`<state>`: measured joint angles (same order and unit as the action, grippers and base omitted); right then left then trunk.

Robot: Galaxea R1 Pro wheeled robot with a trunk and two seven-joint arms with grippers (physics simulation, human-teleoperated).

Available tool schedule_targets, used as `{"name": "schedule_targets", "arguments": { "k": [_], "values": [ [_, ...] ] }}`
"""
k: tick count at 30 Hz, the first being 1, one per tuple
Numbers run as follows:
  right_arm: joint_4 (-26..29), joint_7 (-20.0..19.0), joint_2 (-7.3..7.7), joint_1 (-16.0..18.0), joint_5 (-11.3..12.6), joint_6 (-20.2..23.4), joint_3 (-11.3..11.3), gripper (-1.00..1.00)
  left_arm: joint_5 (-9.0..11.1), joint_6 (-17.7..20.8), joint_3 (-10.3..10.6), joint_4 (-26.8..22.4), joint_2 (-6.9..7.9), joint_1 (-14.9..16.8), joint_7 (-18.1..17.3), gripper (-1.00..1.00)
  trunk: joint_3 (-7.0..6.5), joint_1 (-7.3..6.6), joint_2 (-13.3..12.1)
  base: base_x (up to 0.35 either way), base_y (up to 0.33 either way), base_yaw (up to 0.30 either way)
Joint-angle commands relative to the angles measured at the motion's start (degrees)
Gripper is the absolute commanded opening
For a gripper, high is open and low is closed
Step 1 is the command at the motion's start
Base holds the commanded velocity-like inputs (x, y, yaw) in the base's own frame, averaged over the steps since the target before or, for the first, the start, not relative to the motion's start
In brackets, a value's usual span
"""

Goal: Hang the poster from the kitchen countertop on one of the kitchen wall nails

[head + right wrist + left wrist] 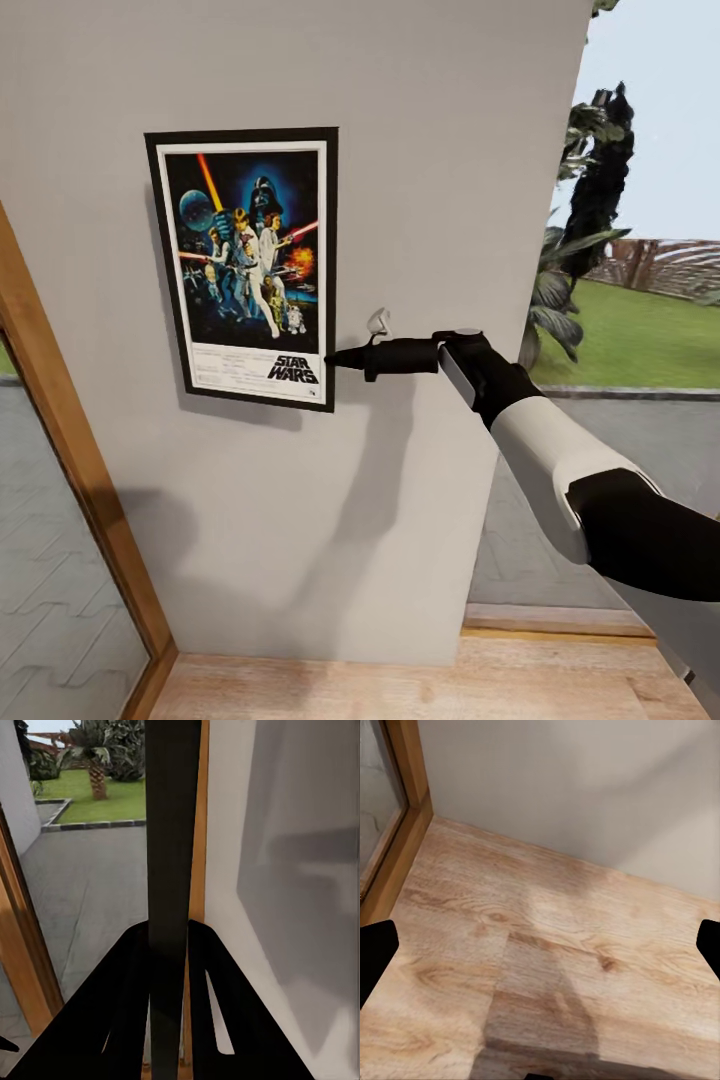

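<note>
The poster (246,267) is held just in front of the pale grey wall (450,200), upright with a slight lean, as the robot's right gripper (338,358) pinches its lower right corner; in the right wrist view the black frame edge (172,870) runs straight between the two clenched fingers (112,1020). The job looks nearly finished: the poster is off the table and held up just off the wall, and what appears left is to hang it on a nail, let go and draw the arm back. The poster shows a black frame, a white border, colourful figures on dark blue and a "STAR WARS" logo at the bottom. The left gripper (540,952) hangs low over the wooden floor (547,967), its dark fingertips spread wide at the picture's edges, holding nothing.
</note>
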<state>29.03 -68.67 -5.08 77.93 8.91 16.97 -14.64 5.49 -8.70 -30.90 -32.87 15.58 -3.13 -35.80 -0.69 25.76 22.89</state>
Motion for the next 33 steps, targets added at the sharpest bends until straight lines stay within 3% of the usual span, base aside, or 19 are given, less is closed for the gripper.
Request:
{"name": "schedule_targets", "arguments": {
  "k": [1,33],
  "values": [
    [0.0,0.2,0.01,0.0,0.7,0.8,-0.2,-1.0,0.4,0.1,0.0,0.0,0.02,0.0,-0.3,1.0,0.01,0.02,0.0,0.0,0.0,0.0],
    [0.0,1.1,-0.01,0.0,0.7,0.8,-0.2,-1.0,0.4,0.1,0.0,0.0,0.06,0.0,-0.3,1.0,0.01,0.02,0.0,0.019,0.0,0.0]
  ]
}}
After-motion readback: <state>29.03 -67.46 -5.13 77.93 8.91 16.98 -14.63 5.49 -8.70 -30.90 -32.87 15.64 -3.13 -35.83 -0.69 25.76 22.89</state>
